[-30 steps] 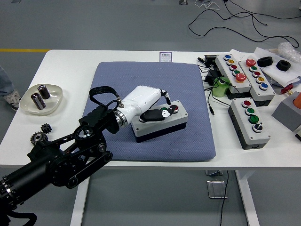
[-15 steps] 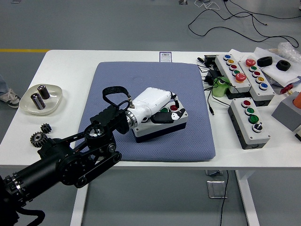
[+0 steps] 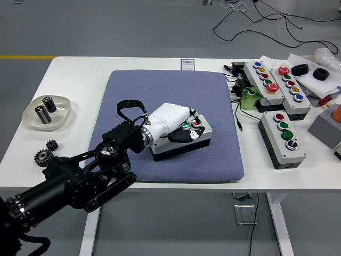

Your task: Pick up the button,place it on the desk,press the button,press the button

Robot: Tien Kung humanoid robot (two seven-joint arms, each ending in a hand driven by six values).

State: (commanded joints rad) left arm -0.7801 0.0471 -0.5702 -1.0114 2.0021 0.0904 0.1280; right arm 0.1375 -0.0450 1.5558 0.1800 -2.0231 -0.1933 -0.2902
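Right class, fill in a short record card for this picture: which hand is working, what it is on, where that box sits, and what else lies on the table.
working hand: left hand, white, resting on top of the button box, fingers over its green and red buttons
box location: on the blue pad, near its front half
right hand: not in view
table's left side: clear dish with two metal cylinders; two small gears nearer the front edge
table's right side: three more button boxes, cables, a green object
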